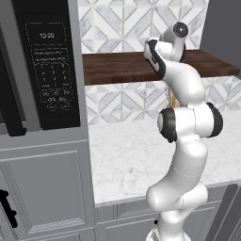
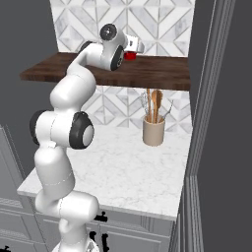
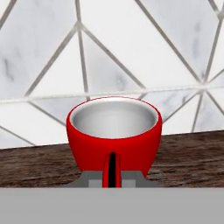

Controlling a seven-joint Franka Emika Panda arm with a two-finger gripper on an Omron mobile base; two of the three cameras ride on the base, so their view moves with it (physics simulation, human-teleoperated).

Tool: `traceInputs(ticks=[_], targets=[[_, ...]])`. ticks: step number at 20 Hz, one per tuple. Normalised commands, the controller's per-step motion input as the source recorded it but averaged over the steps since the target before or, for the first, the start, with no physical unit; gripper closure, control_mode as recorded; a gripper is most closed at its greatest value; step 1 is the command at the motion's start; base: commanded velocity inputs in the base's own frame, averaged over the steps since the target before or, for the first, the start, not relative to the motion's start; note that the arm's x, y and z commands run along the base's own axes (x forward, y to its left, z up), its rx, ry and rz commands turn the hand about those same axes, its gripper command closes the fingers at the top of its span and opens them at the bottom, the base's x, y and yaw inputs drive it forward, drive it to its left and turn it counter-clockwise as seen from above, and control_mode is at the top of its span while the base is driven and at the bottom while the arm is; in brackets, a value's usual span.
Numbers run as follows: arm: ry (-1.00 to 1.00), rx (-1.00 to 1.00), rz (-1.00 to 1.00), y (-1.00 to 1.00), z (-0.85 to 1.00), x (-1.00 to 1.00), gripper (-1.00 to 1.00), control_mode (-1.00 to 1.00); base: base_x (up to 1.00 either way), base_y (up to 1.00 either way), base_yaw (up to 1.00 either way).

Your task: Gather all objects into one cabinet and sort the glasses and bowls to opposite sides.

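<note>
The only legible writing was "12:20" on the microwave [image 1: 47, 66] display in the left base view, far off to the gripper's left and about level with it. The gripper [image 2: 132, 51] was raised to the dark wooden shelf [image 2: 147, 74] and pinched a red cup [image 3: 113, 135]. In the hand view the cup stood upright directly ahead, its pale inside visible, with a thin dark strip across the front of its red wall at the bottom; the grey fingertips could be made out there too. The cup sat on the shelf just before the tiled wall [image 3: 109, 48]. The right base view most clearly showed a utensil holder [image 2: 153, 129] on the table [image 2: 128, 172], below and right of the gripper.
</note>
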Motion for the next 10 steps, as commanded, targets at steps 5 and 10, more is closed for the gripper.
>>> traceInputs(ticks=[5,10], targets=[[0.00,0.00,0.00,0.00,0.00,-0.02,1.00,-1.00,0.00,0.00,0.00],[-0.01,0.00,0.00,0.00,0.00,-0.46,1.00,-1.00,0.00,0.00,0.00]])
